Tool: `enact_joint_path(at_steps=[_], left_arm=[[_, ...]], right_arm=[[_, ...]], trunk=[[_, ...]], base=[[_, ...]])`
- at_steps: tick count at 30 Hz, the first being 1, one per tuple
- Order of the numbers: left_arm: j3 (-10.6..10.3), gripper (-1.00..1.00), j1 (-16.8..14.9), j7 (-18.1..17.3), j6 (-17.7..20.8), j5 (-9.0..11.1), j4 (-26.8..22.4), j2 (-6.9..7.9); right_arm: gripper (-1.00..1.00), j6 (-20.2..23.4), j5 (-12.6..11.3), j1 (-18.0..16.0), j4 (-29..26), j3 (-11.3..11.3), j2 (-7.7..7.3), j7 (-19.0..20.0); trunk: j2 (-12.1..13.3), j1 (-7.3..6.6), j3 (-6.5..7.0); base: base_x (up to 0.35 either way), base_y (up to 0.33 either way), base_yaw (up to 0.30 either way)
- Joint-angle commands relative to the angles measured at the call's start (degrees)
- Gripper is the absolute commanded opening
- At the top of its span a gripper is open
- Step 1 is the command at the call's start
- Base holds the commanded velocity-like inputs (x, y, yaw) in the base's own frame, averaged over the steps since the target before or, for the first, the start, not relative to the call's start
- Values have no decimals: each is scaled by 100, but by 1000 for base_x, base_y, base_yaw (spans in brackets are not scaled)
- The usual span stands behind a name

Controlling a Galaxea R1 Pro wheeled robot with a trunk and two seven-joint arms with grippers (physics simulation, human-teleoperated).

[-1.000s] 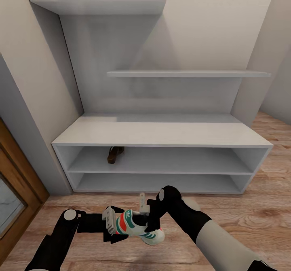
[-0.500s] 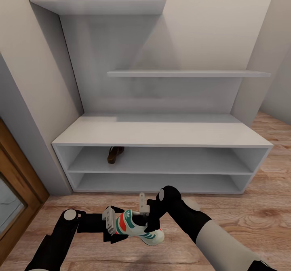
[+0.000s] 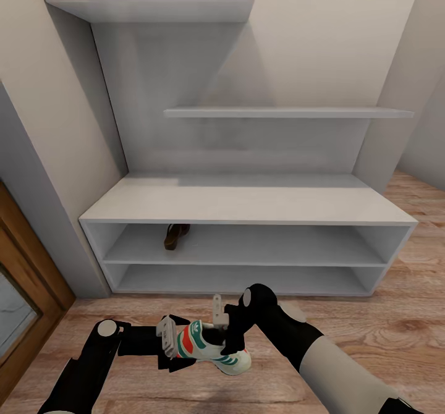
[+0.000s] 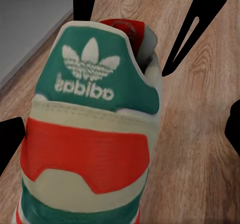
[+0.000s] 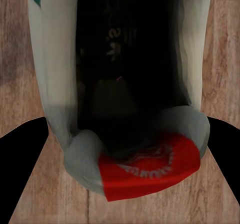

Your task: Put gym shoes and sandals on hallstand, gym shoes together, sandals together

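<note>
Wood-plank corridor floor, white sneaker with teal and red-orange trim between open left gripper at heel and right gripper clamping its collar, brown sandal on pale grey shoe rack shelf.

Grained wood corridor floor; matt pale hallstand; matt leather-look gym shoe.

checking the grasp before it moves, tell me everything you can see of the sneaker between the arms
The gym shoe is a white lace-up sneaker with a teal heel tab bearing a white trefoil logo, a red-orange band, teal stripes and a white sole. It sits low over the wood floor in front of the hallstand, heel toward the left pincer, toe to the robot's right. The right pincer reaches down at its opening, where a red tongue label shows. Only the right pincer grips it.
</note>
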Motion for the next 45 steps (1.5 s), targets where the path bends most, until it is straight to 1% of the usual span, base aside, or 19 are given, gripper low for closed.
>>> enact_joint_path(at_steps=[1, 34, 45], left_arm=[[-7, 100, 3, -15, -12, -8, 6, -2], [4, 100, 3, 3, -12, -33, 25, 15], [9, 100, 3, 200, -12, -39, 92, 15]], right_arm=[[-100, -21, -21, -4, -7, -11, 2, -9], [-100, -21, -30, -3, -16, -11, 48, -7], [-100, -21, -32, -3, -89, -11, 50, -5]], trunk=[[0, 0, 0], [0, 0, 0], [0, 0, 0]], base=[[0, 0, 0], [0, 0, 0], [0, 0, 0]])
